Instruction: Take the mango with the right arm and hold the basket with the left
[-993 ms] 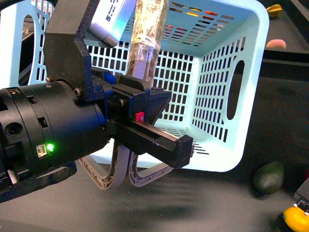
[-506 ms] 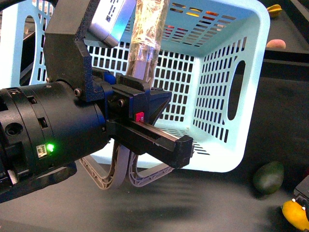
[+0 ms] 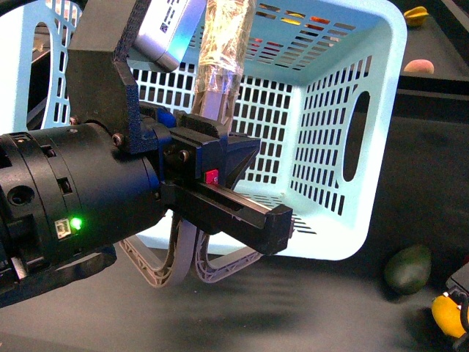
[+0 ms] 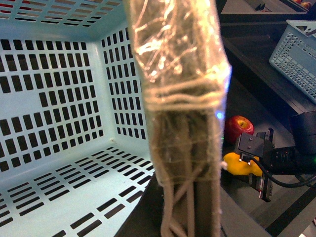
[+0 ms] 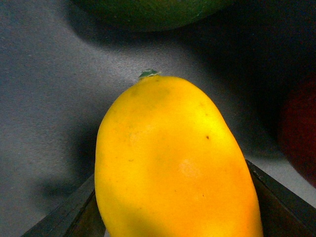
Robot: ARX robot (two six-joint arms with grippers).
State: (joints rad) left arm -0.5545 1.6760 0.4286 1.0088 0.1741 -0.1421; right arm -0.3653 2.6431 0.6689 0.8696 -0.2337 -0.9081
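The pale turquoise basket (image 3: 381,110) hangs tilted, its open side facing the front camera. Its two grey-brown handles (image 3: 220,66), wrapped together in clear film, run up through my left gripper (image 3: 212,150), which is shut on them. In the left wrist view the wrapped handles (image 4: 177,108) fill the middle, with the basket's slotted floor (image 4: 64,163) behind. The glossy yellow-orange mango (image 3: 447,315) sits at the bottom right, held in my shut right gripper (image 3: 460,297). The mango (image 5: 173,163) fills the right wrist view between the dark fingers (image 5: 281,202). It also shows as the mango (image 4: 237,165) under the right gripper (image 4: 253,160).
A dull dark green fruit (image 3: 408,268) lies on the dark table just beyond the mango. A red apple (image 4: 239,127) lies near it. A peach-coloured fruit (image 3: 418,67) and a yellow ridged fruit (image 3: 415,15) lie at the far right. A small grey-blue basket (image 4: 296,49) stands further off.
The mango has risen slightly in the right gripper at the bottom right of the front view. The basket and the left arm have not moved.
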